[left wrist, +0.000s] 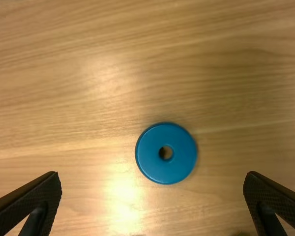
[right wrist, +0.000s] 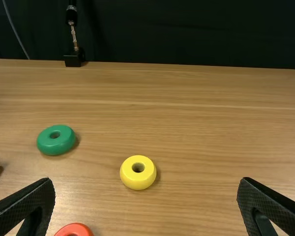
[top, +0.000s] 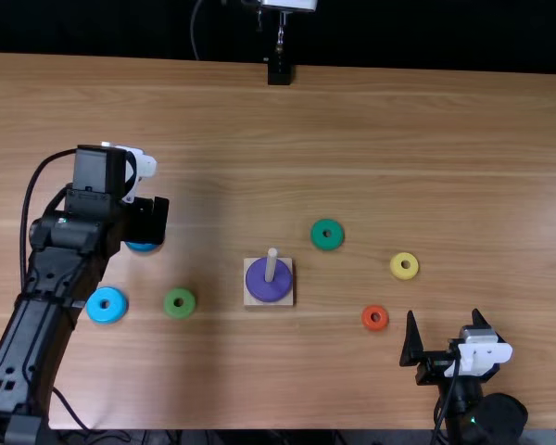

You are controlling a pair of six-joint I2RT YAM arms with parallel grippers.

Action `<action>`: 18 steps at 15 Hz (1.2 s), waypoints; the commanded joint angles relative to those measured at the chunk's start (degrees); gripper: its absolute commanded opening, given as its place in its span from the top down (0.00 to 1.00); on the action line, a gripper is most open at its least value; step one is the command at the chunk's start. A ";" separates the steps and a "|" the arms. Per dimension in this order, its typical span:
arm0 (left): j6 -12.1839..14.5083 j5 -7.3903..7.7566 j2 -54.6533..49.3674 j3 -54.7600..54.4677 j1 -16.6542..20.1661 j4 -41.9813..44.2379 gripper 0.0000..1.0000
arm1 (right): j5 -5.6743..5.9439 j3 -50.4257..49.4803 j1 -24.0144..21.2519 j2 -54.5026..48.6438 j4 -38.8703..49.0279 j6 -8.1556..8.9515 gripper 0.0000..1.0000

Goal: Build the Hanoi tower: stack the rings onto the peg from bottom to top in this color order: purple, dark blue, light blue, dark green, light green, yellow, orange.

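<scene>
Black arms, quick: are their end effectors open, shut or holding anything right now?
Left end effector: open, empty, above a blue ring.
Right end effector: open, empty.

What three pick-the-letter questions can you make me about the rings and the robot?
1. Where is the purple round ring?
A) Under the left arm
B) Around the pale upright peg
C) By the table's far edge

2. How many green rings are there?
A) One
B) Four
C) Two

3. How is the right black gripper?
A) Open
B) Shut and empty
C) Clamped on a ring

Answers:
1 B: the peg pokes up through its hole.
2 C: one light green ring, one dark green ring.
3 A: its two fingers stand far apart.
</scene>
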 commanded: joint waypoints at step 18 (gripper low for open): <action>1.45 5.02 17.26 -0.08 2.33 0.69 0.00 | -0.77 -4.07 -0.84 -0.10 -4.40 0.42 0.00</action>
